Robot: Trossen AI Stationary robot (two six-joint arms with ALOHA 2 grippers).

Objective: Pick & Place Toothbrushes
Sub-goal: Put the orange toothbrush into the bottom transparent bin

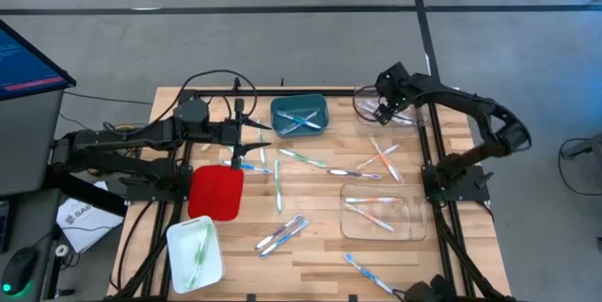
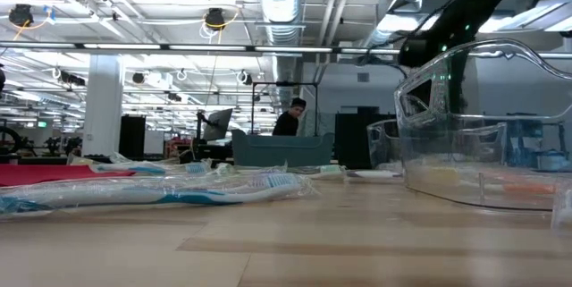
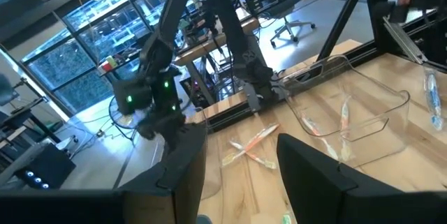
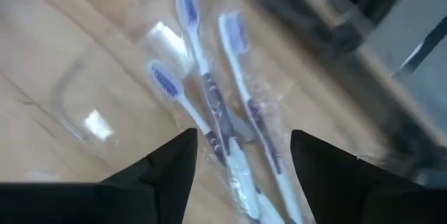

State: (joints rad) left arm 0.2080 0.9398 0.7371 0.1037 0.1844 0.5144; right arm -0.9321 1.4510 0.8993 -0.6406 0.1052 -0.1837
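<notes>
Three purple toothbrushes (image 4: pixel 216 105) lie just beneath the right gripper (image 4: pixel 241 158) (fingers parted).

5 containers (image 1: pixel 299 116), ~20 toothbrushes (image 1: pixel 282 236)

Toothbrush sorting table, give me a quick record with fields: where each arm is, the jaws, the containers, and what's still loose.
right gripper: over the clear tub at the table's far right corner, jaws open above three purple toothbrushes
left gripper: beside the teal bin, jaws open, holding nothing
red tray: nothing visible in it
white tray: green toothbrushes
clear rectangular tub: a few brushes
loose toothbrushes: scattered on the wooden table
</notes>
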